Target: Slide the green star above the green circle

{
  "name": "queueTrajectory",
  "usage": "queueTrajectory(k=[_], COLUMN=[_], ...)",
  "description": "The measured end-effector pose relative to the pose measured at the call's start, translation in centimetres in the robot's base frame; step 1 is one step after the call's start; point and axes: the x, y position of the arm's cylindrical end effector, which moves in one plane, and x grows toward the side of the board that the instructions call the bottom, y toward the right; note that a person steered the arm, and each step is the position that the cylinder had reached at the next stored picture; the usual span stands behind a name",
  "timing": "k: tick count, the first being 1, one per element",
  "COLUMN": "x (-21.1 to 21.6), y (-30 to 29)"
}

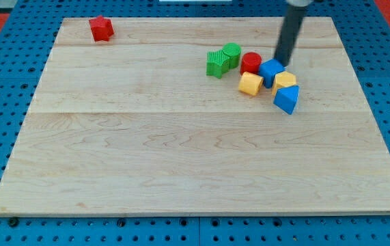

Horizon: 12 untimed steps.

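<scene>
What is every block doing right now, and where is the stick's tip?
my tip: down by the blue cube's upper right edge
green star: touching the green circle, on its left
green circle: flat
red cylinder: upright
blue cube: in the cluster
red block: alone, top left

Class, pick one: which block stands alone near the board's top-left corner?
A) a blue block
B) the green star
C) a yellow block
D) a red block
D: the red block sits alone by the top-left corner, while the green star is bunched with the other blocks near my tip at the view's upper right.
</scene>
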Motion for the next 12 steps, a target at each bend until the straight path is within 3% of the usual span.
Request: queueTrajectory(k=[1, 2, 3, 5, 6, 8, 12], x=[2.0, 1.2, -3.2, -5.3, -8.2, -6.0, -6.5], y=[-8.6, -13.2, -11.1, -16.2, -16.0, -21.4, -21.4])
